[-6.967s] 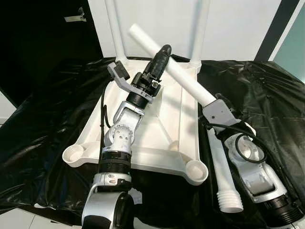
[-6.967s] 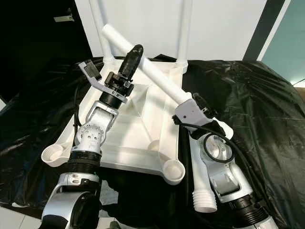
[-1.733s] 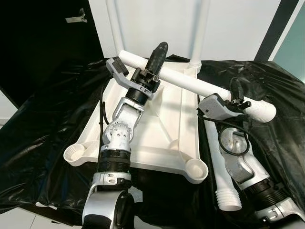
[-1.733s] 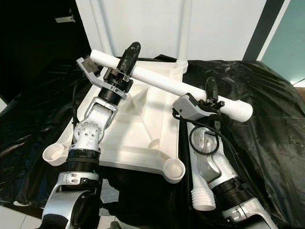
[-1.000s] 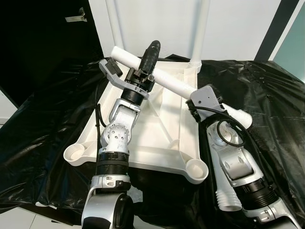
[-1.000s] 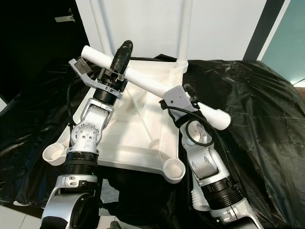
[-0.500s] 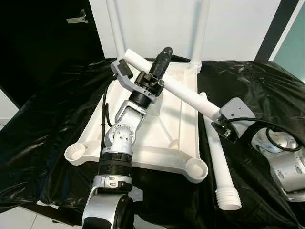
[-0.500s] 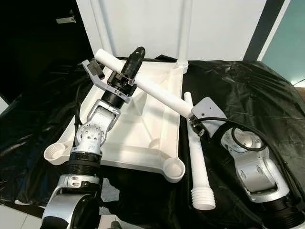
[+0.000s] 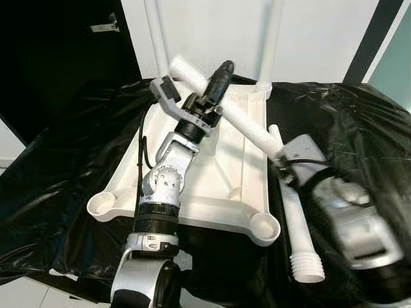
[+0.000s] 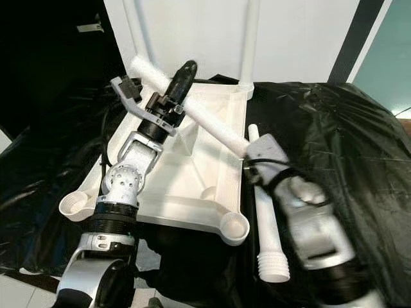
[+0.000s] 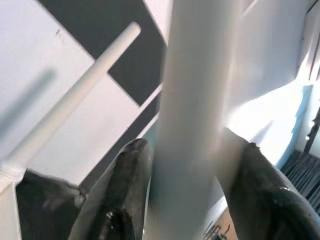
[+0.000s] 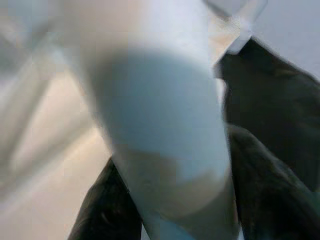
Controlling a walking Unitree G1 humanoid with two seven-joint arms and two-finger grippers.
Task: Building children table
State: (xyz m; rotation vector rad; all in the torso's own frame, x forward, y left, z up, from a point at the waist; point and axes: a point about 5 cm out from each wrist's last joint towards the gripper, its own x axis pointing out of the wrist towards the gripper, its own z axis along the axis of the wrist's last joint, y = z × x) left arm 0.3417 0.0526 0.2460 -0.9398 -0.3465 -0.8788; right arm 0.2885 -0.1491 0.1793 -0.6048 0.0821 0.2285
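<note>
The white tabletop (image 9: 212, 217) lies upside down on a black plastic sheet, with two white legs (image 9: 154, 32) (image 9: 271, 38) standing upright in its far corners. A third white leg (image 9: 247, 125) slants across the tabletop, held at both ends. My left gripper (image 9: 221, 69) is shut on its far end; in the left wrist view the leg (image 11: 192, 100) runs between both black fingers (image 11: 127, 185). My right gripper (image 9: 280, 157), blurred, is shut on the near end by the tabletop's right edge; its wrist view has the leg (image 12: 160, 125) between the fingers (image 12: 260, 185).
A fourth loose leg (image 9: 297, 224) with a ribbed end lies on the sheet right of the tabletop, beside my right arm. Open round sockets (image 9: 103, 206) (image 9: 264, 226) sit at the two near corners. A white wall rises behind; the sheet (image 9: 58, 167) drapes to both sides.
My right arm has swung in toward the tabletop's right edge and is blurred, carrying the leg's near end left. The held leg now slants more steeply. My left gripper has barely shifted.
</note>
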